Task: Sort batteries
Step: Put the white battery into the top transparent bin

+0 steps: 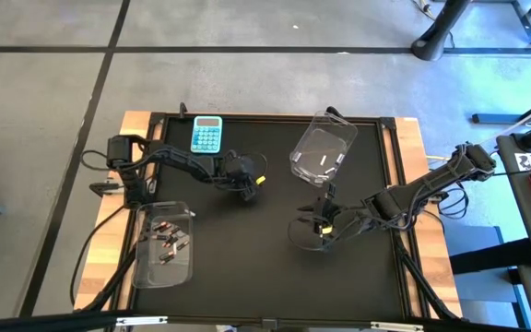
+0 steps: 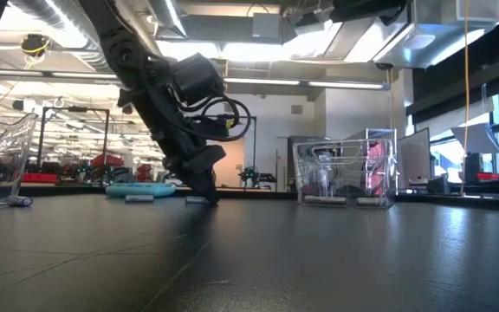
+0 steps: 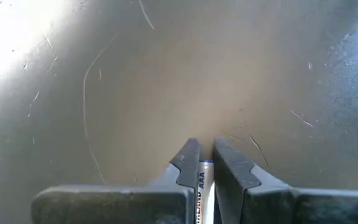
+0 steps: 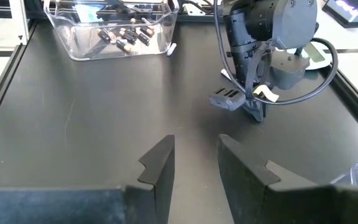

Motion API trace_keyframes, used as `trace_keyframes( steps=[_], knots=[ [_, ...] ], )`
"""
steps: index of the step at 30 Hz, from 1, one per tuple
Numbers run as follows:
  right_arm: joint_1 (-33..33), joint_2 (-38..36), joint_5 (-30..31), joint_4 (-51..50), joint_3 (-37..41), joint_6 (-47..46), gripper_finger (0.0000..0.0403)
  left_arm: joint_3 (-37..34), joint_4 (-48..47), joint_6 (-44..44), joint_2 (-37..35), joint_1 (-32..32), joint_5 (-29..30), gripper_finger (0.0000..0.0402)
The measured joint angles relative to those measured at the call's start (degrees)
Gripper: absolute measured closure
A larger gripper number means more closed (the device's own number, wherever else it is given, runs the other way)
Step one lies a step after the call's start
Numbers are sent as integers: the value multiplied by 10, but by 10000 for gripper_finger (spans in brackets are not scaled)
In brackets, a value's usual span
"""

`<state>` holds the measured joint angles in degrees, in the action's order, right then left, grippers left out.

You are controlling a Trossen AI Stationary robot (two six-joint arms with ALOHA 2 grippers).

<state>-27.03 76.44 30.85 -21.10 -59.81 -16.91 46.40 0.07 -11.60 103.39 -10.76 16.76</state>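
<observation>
Left gripper (image 3: 205, 163) pinching a silvery-white AAA battery (image 3: 204, 186), right gripper (image 4: 194, 155) parted, empty, dark batteries (image 4: 126, 34) in bin (image 4: 82, 46)

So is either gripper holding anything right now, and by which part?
The left gripper pinches a silvery-white AAA battery across its body, down at the mat. The right gripper is open and holds nothing.

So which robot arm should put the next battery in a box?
The left, probably. Its left gripper is already shut on a white AAA battery at mid-table. The right gripper is open and empty, so it would need to pick one up first.
</observation>
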Motion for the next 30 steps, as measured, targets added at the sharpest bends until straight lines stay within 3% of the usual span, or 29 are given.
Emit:
trace_keyframes(
  steps=[8,16,21,30],
  knots=[
    [0,0,0,0,0,0,278,-4,6,29,-40,-4,12,285],
    [0,0,-5,-1,0,-8,278,-2,-83,37,-98,-9,18,208],
    [0,0,-5,0,0,-8,278,-2,-113,46,-76,-32,24,214],
    [0,0,-6,0,0,-8,278,1,-90,58,-37,-65,2,278]
  ],
)
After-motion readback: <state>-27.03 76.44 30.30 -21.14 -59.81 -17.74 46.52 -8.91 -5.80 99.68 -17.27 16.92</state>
